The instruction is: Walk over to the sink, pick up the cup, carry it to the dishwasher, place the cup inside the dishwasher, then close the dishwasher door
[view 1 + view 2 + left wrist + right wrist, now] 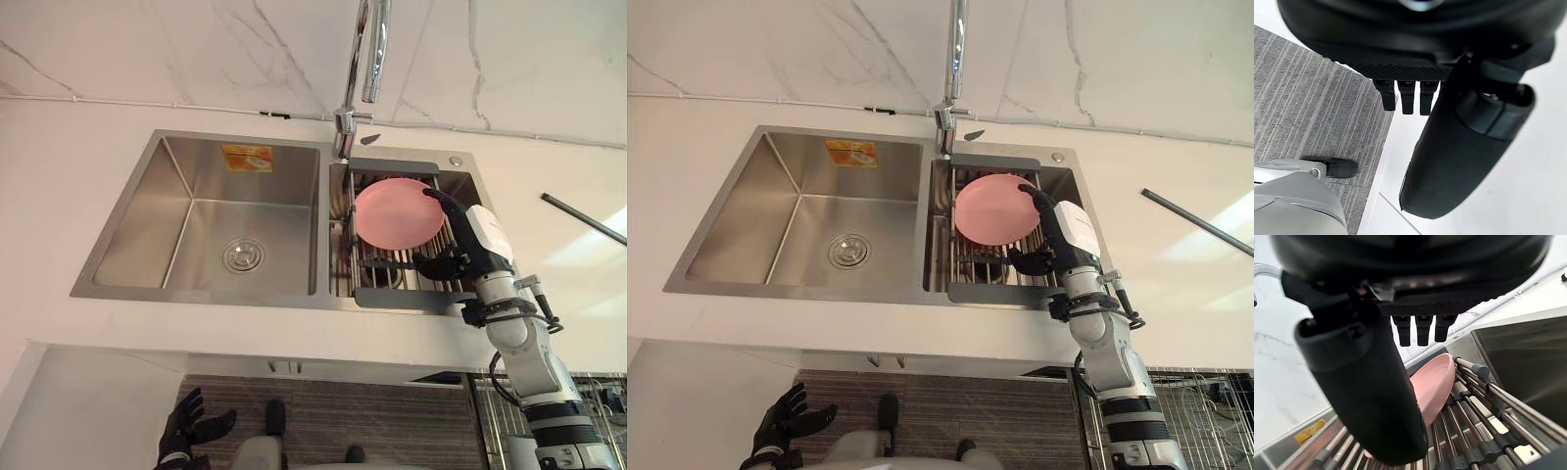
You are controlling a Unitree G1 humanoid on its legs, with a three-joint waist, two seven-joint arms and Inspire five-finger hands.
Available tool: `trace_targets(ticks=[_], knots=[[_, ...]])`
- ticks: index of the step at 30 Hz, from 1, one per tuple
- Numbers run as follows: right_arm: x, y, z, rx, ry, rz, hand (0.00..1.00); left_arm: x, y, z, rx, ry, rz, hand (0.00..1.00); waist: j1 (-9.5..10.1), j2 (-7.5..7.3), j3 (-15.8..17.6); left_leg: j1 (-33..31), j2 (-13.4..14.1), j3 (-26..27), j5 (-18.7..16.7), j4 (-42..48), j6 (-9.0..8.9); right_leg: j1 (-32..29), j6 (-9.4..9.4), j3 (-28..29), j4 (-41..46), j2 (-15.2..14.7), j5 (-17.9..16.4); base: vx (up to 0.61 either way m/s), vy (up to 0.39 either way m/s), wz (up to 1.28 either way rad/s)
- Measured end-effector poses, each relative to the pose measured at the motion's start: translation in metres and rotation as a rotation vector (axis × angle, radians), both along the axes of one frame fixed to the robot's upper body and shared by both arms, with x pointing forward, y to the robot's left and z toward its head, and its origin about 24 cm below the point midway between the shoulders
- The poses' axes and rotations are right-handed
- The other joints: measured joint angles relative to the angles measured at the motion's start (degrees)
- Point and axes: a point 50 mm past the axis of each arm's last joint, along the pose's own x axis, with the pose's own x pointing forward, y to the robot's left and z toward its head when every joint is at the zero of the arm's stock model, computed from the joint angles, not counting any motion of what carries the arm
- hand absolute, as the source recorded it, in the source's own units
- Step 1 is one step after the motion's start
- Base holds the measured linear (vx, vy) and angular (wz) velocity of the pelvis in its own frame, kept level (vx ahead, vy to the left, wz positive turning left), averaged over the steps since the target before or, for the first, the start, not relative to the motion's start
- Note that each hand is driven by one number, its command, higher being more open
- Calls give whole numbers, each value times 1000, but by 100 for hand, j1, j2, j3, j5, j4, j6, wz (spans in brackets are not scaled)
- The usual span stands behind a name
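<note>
text: none legible | label: orange sticker [247,157] on sink [135,217] back wall (print too small)

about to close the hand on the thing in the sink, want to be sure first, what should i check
1. Target is a cup: not ok. What lies on the rack is a flat pink dish.
2. Right hand at the dish: ok, it sits at the dish's right edge.
3. Right hand open: ok, fingers straight in the right wrist view.
4. Dish rim between the thumb and the fingers: ok, it seems so.
5. Contact with the dish: cannot tell.
6. Left hand out of the way: ok, open and low, below the counter edge.
</note>
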Motion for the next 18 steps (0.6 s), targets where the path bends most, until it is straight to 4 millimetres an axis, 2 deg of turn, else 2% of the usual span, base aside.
trace_targets(ticks=[18], knots=[[23,-8,6,-208,-14,-85,90,3,-7,-1,-11,-6,-21,90,63,61,373,-29,-130,-210,-9,1,68,-10,71,-47,0,-107,-3,1,2,1]])
